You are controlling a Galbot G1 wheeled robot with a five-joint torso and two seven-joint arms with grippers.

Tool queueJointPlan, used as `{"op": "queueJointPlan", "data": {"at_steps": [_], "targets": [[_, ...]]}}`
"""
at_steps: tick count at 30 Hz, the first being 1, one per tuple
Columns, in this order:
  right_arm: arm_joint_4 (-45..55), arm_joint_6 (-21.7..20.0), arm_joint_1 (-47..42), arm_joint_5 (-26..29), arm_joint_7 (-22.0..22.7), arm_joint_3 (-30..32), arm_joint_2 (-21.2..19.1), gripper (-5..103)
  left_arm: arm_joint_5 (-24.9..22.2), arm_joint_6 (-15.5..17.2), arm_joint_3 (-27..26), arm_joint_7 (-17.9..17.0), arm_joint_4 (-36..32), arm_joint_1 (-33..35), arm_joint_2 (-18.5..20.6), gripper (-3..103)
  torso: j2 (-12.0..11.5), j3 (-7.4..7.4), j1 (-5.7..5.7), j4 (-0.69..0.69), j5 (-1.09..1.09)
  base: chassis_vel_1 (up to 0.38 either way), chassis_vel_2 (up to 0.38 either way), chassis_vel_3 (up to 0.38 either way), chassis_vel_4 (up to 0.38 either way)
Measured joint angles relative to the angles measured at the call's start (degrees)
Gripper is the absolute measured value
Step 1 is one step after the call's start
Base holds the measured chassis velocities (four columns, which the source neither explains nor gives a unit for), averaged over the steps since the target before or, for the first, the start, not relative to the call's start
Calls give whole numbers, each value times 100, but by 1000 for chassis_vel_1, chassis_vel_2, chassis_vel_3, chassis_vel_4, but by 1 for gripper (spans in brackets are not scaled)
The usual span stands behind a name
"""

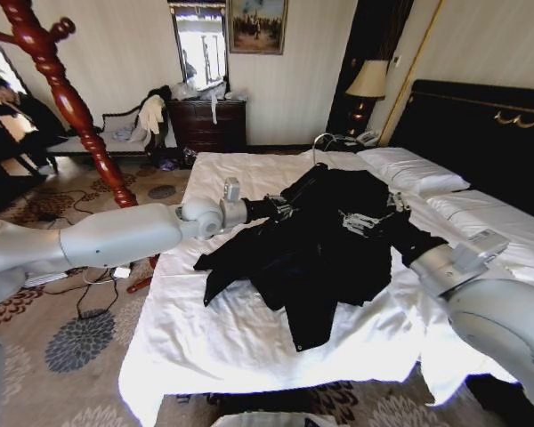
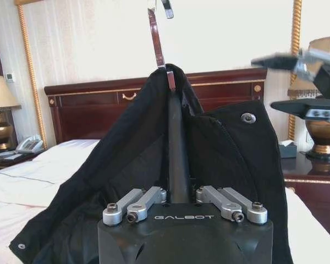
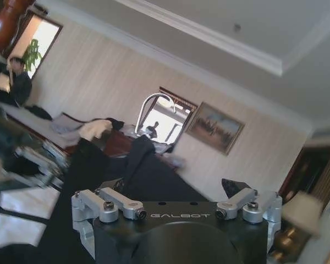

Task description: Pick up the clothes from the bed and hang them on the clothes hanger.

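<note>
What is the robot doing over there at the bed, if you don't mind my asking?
Both arms are working a black jacket over the white bed. The left gripper is shut on a black hanger that sits inside the jacket, its silver hook poking out at the collar. The right gripper is at the jacket's other side, with nothing between its open fingers.

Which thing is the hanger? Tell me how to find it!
Look at the big bed with white sheets, and find the black jacket in its middle, between the two grippers. The clothes hanger is inside that jacket, gripped by the left gripper. You can tell it by the thin silver hook poking out of the jacket's collar.
</note>
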Motion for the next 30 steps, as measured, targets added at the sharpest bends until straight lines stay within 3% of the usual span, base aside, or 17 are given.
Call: {"op": "queueJointPlan", "data": {"at_steps": [1, 2, 6, 7, 9, 20, 30], "targets": [[0, -13, -36, -426, -105, 35, -29, 99, 0, 0, 30, 9, -58, -28, -37, 17, 0, 0, 0, 0, 0, 0, 0, 0, 0], [0, -13, -36, -426, -105, 35, -29, 99, 0, 0, 30, 9, -58, -28, -37, 17, 0, 0, 0, 0, 0, 0, 0, 0, 0], [-248, 239, -43, -2150, -516, -50, -50, 100, 152, -16, 194, 16, -302, -179, -108, 17, 0, 0, -1, 0, 0, 0, 0, 0, 0], [-248, 239, -43, -2150, -516, -50, -50, 100, 152, -16, 194, 16, -302, -179, -108, 17, 0, 0, -1, 0, 0, 0, 0, 0, 0], [-367, 318, -82, -2688, -696, -75, -71, 100, 207, -19, 264, 15, -422, -256, -122, 17, 0, 0, 0, -2, 2, 0, 0, 0, 0], [-665, 396, -209, -3524, -1211, -193, -362, 100, 207, -17, 464, 42, -734, -443, -179, 17, 0, 0, 0, -3, 2, 0, 0, 0, 0], [-918, 282, -207, -3832, -1263, -295, -431, 102, 219, 46, 589, 52, -971, -524, -268, 17, 0, 0, 0, -2, 1, 0, 0, 0, 0]]}}
